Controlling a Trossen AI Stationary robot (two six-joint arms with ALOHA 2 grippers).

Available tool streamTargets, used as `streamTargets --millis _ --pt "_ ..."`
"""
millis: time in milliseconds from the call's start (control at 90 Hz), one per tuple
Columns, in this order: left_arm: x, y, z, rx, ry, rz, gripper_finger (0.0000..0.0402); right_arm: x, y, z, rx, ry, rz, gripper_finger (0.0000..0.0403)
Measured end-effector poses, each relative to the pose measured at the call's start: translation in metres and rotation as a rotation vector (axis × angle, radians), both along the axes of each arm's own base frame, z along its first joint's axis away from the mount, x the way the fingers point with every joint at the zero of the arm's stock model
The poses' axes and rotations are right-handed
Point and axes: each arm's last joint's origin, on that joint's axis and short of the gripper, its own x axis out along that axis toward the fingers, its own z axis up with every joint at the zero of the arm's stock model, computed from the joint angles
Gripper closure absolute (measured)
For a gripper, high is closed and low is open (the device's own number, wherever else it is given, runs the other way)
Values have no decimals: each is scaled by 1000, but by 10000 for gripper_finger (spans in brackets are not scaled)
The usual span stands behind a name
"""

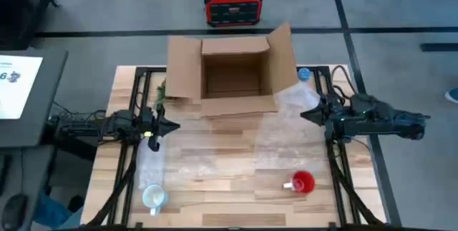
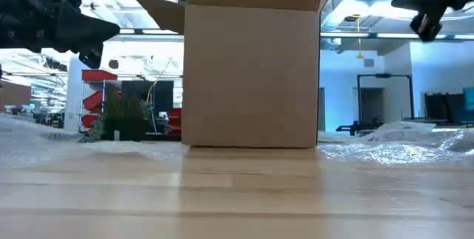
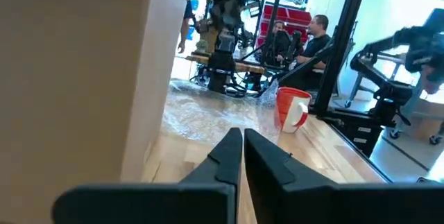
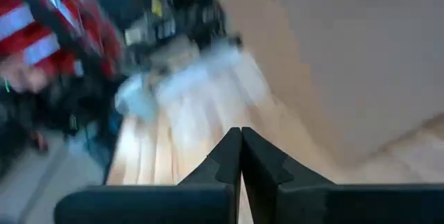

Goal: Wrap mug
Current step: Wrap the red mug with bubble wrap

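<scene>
- One wooden table [image 1: 215,206] is carrying everything, its slatted top showing bare along the near edge.
- An open cardboard box [image 1: 230,74] is standing at the table's far middle, flaps spread outward; in the low view it is filling the centre [image 2: 252,69].
- Sheets of clear bubble wrap [image 1: 283,134] are lying across the table in front of the box, reaching toward the right side, with more of it spreading on the left.
- The left gripper [image 1: 172,125] is hovering above the table's left side, just beside the box's left corner, its fingers [image 3: 225,156] pressed together with nothing between them.
- The right gripper [image 1: 306,114] is hanging above the right side, over the bubble wrap near the box's right flap, its fingers [image 4: 225,158] likewise closed on nothing.
- A red power station [image 1: 232,3] is sitting on the floor beyond the box.
- The red mug [image 1: 301,182] is standing near the front right of the table, at the edge of the bubble wrap, well apart from both grippers.
- A pale blue mug [image 1: 154,197] is resting at the front left corner.
</scene>
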Motion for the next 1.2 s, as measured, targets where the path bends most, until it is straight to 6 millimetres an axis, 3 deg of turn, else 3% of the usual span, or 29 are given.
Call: streamTargets --millis 200,367,522,733,867,1056,1200 --pt "0 0 0 -30 -1 -1 402 23 15 29 73 355 304 403" --pt "0 0 0 -141 -5 4 402 52 39 34 105 563 551 387" --pt "0 0 0 -255 -10 9 402 75 64 17 51 709 677 325" --pt "0 1 0 -277 -11 15 402 97 92 -23 -37 928 629 231" --pt "0 1 0 -289 -12 14 402 111 111 -44 -38 1000 605 201" --pt "0 0 0 -303 -11 8 402 122 129 -65 9 1088 527 217" --pt "0 0 0 -267 -8 7 402 124 134 -74 17 1132 482 287"
